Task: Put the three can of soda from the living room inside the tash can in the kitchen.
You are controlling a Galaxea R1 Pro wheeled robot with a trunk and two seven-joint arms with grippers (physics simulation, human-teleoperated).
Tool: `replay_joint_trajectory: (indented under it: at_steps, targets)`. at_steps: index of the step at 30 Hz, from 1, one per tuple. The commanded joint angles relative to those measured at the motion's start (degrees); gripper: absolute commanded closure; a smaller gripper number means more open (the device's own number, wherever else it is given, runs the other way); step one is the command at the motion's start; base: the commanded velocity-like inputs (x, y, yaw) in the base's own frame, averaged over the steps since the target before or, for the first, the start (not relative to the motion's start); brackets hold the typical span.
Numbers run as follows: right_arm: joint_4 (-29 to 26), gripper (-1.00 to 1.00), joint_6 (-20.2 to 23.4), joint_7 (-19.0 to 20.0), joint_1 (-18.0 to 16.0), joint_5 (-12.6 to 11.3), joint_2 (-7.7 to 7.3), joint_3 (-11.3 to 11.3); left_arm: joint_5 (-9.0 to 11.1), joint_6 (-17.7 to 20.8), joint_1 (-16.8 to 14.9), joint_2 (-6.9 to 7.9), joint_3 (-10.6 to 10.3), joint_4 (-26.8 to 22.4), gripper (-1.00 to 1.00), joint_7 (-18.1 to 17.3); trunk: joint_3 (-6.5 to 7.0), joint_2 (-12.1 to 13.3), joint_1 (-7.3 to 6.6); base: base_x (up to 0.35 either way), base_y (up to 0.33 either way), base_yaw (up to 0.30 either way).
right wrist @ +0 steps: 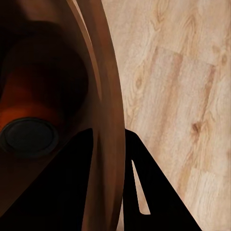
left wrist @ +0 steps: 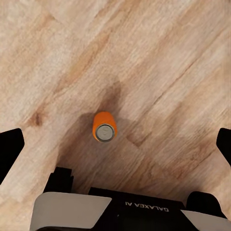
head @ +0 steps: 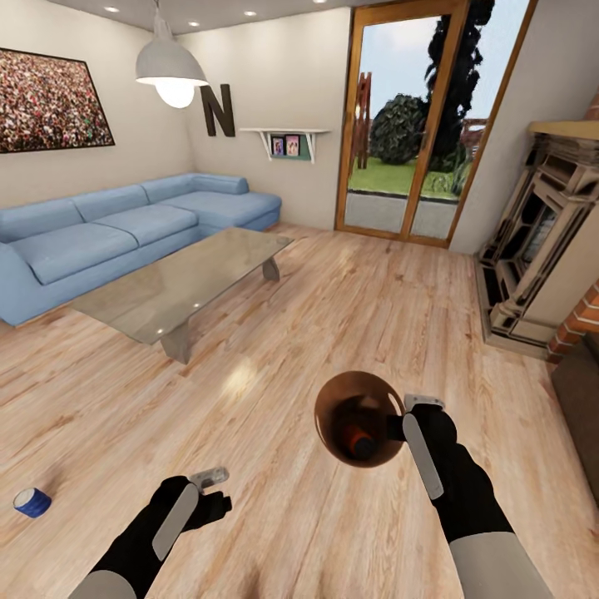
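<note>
Head view: right gripper (head: 413,413) pinches the rim of the tash can (head: 337,433), carried above the wood floor (head: 333,316), one can of soda (head: 359,439) probably inside. Left gripper (head: 218,482), fingers wide apart, hovers over an upright orange can (left wrist: 104,126). Blue can (head: 32,502) lies far left.

The left arm reaches forward and low, its black forearm angled inward, and the left gripper (head: 218,491) points down with its two fingers spread wide apart and nothing between them. The right arm extends forward beside it, wrist turned inward. The right gripper (head: 405,427) is clamped on the rim of the tash can (head: 333,416), one finger inside the wall and one outside.
</note>
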Motion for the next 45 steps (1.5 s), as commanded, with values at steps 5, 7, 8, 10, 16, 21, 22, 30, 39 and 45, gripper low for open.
replay_joint_trajectory:
  at_steps: [5,7,8,10,16,21,22,30,39,45]
  targets:
    - [0.0,1.00,0.0,0.3,0.0,-0.3,0.04,0.0,0.0,-0.1,0.0,0.00,0.1,0.1,-1.00,-0.2,-0.08,0.0,0.00,0.000,0.000,0.000]
    - [0.0,1.00,0.0,0.3,0.0,-0.3,0.03,0.0,0.0,-0.1,0.0,0.01,0.2,0.2,-1.00,-0.3,-0.09,0.0,0.00,0.000,0.000,0.000]
    - [0.0,1.00,0.0,0.3,0.0,-0.3,0.02,0.0,0.0,-0.1,0.0,-0.01,0.2,0.3,-1.00,-0.3,-0.09,0.0,0.00,0.000,0.000,0.000]
    - [0.0,1.00,0.0,0.3,0.0,-0.3,0.02,0.0,0.0,-0.3,0.0,-0.07,0.1,1.1,-1.00,-0.3,-0.10,0.0,0.00,0.000,0.000,0.000]
    - [0.0,1.00,0.0,0.3,0.0,-0.3,0.08,0.1,-0.2,-3.0,-0.1,-0.14,0.0,2.9,-1.00,0.3,-0.10,0.0,0.00,0.000,0.000,0.000]
    - [-0.1,1.00,0.0,0.3,0.0,-0.2,0.17,0.1,-0.3,-4.0,-0.2,-0.65,-0.1,4.8,-1.00,0.8,-0.10,0.0,0.00,0.000,0.000,0.000]
    - [-0.1,1.00,0.0,0.3,0.0,-0.2,0.17,0.1,-0.3,-4.3,-0.5,-0.88,-0.2,5.7,-1.00,0.8,-0.10,0.0,0.00,0.000,0.000,0.000]
    - [-0.4,1.00,0.0,0.3,0.0,-0.2,0.18,0.1,-0.4,-7.2,-1.8,-2.37,-0.5,10.7,-1.00,1.0,-0.10,0.0,0.00,0.000,0.000,0.000]
    - [-0.5,1.00,0.0,0.3,0.0,-0.2,0.29,1.3,-0.4,-9.0,-2.0,-2.80,-0.5,12.1,-1.00,1.0,-0.10,0.0,0.00,0.000,0.000,0.000]
    - [-0.6,1.00,0.0,0.3,0.0,-0.2,0.19,2.5,-0.3,-9.8,-2.0,-2.74,-0.5,12.2,-1.00,0.9,-0.10,0.0,0.00,0.000,0.000,0.000]
